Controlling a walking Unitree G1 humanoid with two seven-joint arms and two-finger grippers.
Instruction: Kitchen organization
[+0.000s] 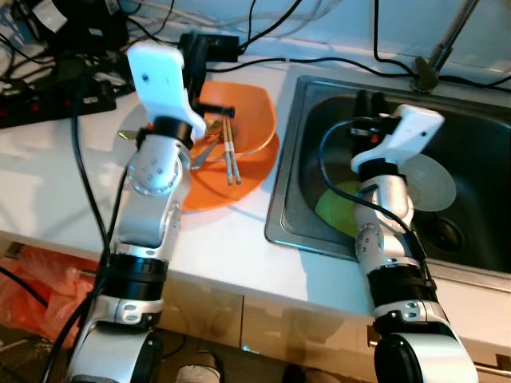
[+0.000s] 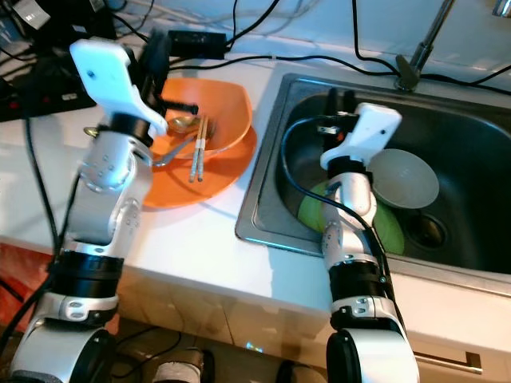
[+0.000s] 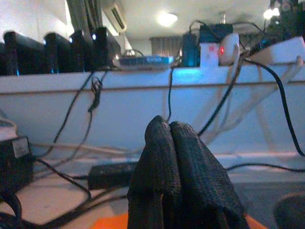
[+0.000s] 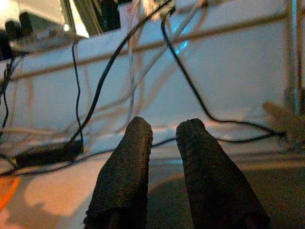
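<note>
An orange bowl (image 1: pixel 243 116) sits tilted on an orange plate (image 1: pixel 231 187) on the white worktop (image 1: pixel 231 239), just beside the sink's left rim. Across the two lie a pair of chopsticks (image 1: pixel 231 152) and a metal spoon (image 2: pixel 177 148), its handle running down toward the plate's near side.

The left gripper (image 3: pixel 169 126) hangs over the far edge of the bowl, its two black fingers pressed together with nothing between them — closed and empty. Behind it, along the worktop's back edge, lie a black power adapter (image 2: pixel 192 40) and a tangle of black cables (image 1: pixel 335 56).

In the steel sink (image 1: pixel 291 215) lie a green plate (image 2: pixel 383 223) and, partly over it, a grey round lid or dish (image 2: pixel 407 179), near the drain (image 2: pixel 427 230). The right gripper (image 4: pixel 164 131) is held above the sink's left half, fingers parted with a clear gap, gripping nothing. The tap's base (image 2: pixel 409 73) stands on the sink's far rim.
</note>
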